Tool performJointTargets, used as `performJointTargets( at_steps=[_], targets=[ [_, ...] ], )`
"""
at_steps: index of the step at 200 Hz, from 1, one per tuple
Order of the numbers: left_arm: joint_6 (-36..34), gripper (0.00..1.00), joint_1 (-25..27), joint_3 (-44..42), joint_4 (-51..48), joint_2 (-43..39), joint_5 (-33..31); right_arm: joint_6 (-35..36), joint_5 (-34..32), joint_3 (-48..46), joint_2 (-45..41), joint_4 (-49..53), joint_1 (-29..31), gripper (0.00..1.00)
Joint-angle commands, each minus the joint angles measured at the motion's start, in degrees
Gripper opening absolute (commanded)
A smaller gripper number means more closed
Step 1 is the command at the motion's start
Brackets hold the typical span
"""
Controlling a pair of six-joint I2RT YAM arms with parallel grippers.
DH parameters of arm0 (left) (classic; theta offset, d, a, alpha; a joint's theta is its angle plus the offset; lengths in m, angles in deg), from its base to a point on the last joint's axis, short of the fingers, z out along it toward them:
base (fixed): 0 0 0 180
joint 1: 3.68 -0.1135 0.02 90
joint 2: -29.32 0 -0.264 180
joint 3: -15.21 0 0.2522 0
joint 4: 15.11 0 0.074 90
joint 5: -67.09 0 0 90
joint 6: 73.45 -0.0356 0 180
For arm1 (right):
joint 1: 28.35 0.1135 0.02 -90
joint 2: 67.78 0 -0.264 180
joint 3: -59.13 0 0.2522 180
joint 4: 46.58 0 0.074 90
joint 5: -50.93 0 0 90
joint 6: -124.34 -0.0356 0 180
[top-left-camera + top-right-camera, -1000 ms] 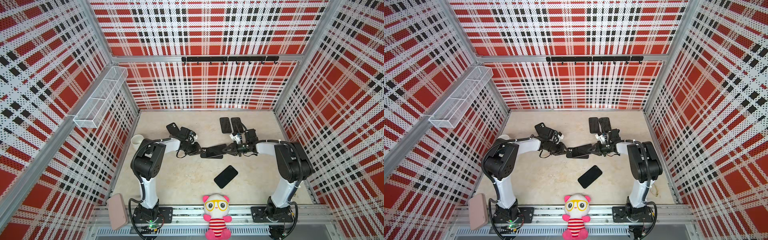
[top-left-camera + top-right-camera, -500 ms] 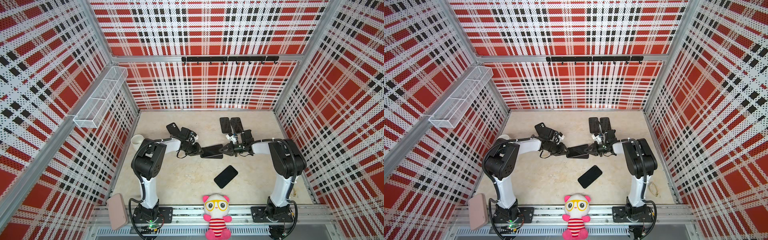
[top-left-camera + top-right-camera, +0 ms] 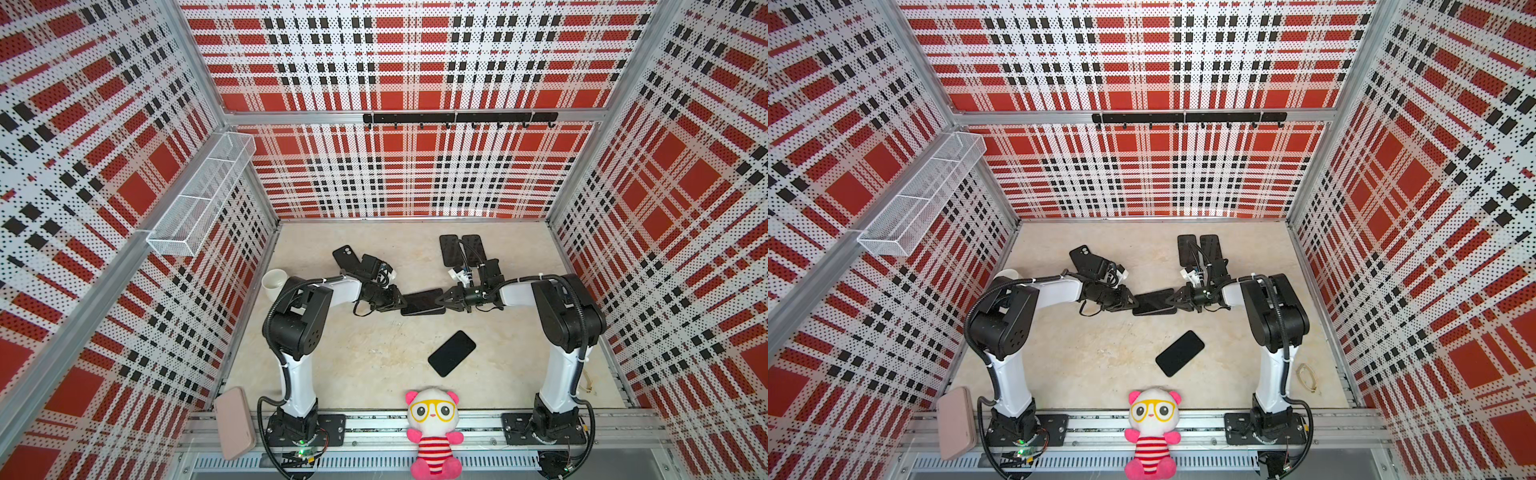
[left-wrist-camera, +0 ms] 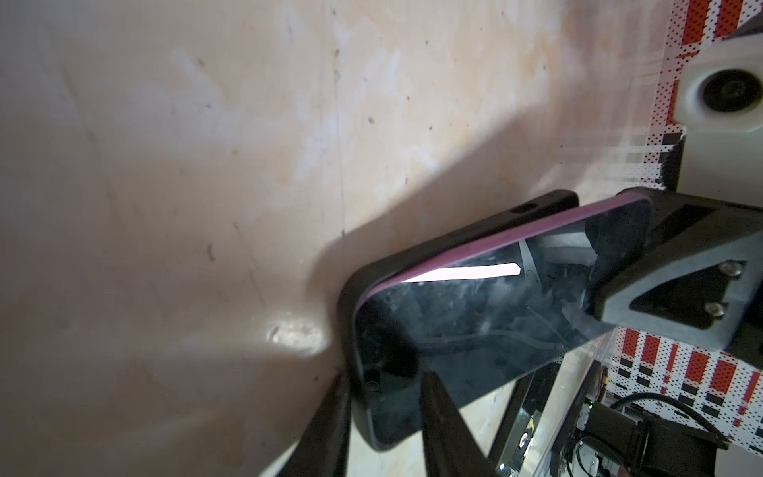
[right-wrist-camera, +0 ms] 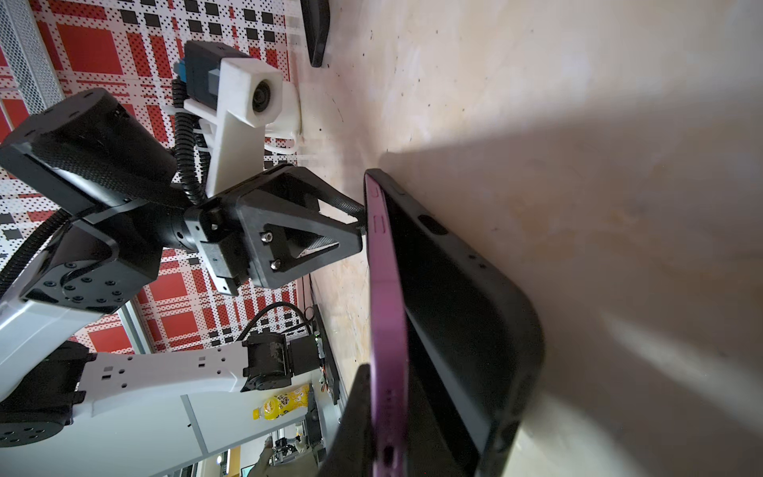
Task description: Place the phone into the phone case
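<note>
A dark-screened phone [image 3: 420, 297] with a purple rim lies tilted in a black phone case [image 3: 424, 311] at mid-table in both top views. At the left-arm end the phone [image 4: 475, 314] sits inside the case [image 4: 351, 289], and my left gripper [image 4: 386, 384] is partly open astride both there. At the other end my right gripper [image 5: 384, 396] is shut on the phone [image 5: 388, 309], held a little apart from the case [image 5: 466, 314]; its second finger is hidden. The left gripper [image 3: 1133, 303] and the right gripper [image 3: 1177, 301] face each other.
A second black phone [image 3: 452, 353] lies nearer the front. A black case [image 3: 345, 255] lies behind the left wrist and two more [image 3: 461, 248] behind the right. A white cup [image 3: 273, 280], a pink case [image 3: 234, 422] and a plush toy [image 3: 434, 432] stand around.
My right arm has shifted left, bringing its gripper and the phone's end closer to the left gripper. The left arm has barely moved.
</note>
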Motion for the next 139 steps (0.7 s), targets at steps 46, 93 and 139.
performJointTargets(
  at_steps=[46,93,139],
  targets=[
    [-1.0,0.30,1.3,0.9,0.0,1.4,1.0,13.8,-10.2,6.5,-1.6,19.7,2.3,0.30],
    [-1.7,0.28,1.3,1.3,-0.7,1.0,-0.3,19.5,-17.4,11.1,-3.9,30.0,2.4,0.42],
    [-2.1,0.27,1.3,1.5,-1.4,1.1,-1.5,23.1,-23.3,15.1,-3.9,38.0,2.3,0.46]
  ],
)
